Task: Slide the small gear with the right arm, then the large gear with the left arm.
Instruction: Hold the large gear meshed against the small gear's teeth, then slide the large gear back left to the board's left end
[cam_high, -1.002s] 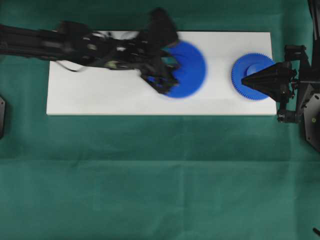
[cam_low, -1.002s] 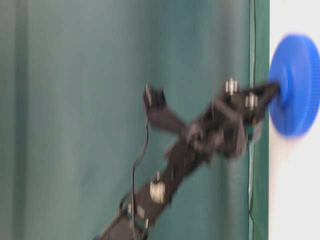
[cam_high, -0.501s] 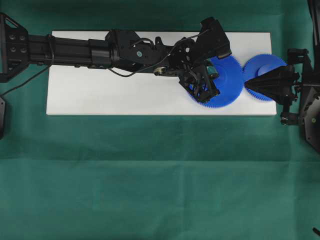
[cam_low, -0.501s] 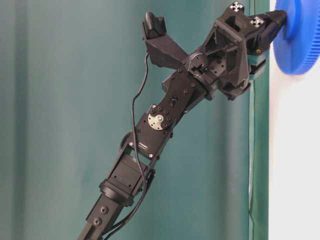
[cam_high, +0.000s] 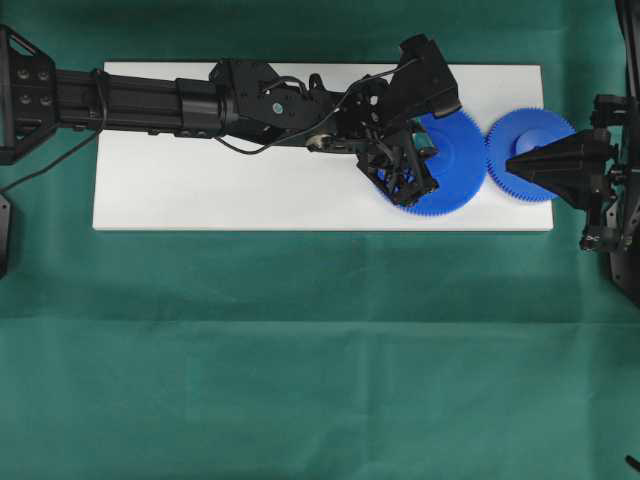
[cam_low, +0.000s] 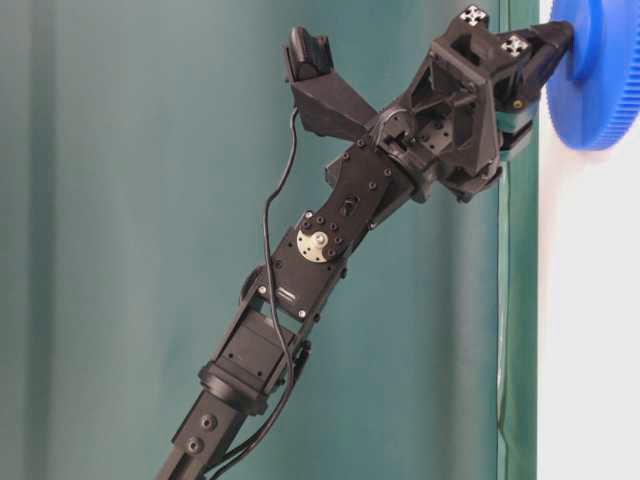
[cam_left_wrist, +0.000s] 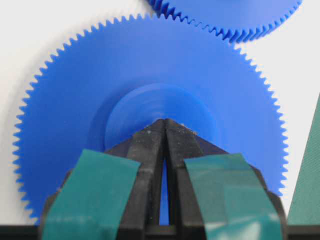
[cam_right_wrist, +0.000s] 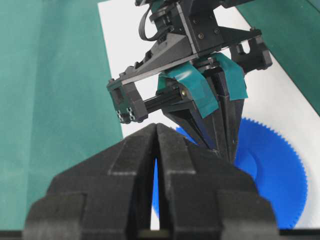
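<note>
The large gear lies on the white board, its teeth meeting those of the small gear to its right. My left gripper is shut, and its tips rest on the large gear's raised hub. The left wrist view shows the left gripper on the large gear, with the small gear's teeth at the top. My right gripper is shut and empty, pointing left over the small gear. In the right wrist view the right gripper faces the teal-taped left fingers and the large gear.
Green cloth surrounds the board. The left arm stretches across the board's far-left half. The small gear sits close to the board's right edge. In the table-level view the left arm leans onto the large gear.
The left arm slid the large gear rightward until it met the small gear, which shifted slightly right. The right gripper has since drawn back to the right.
</note>
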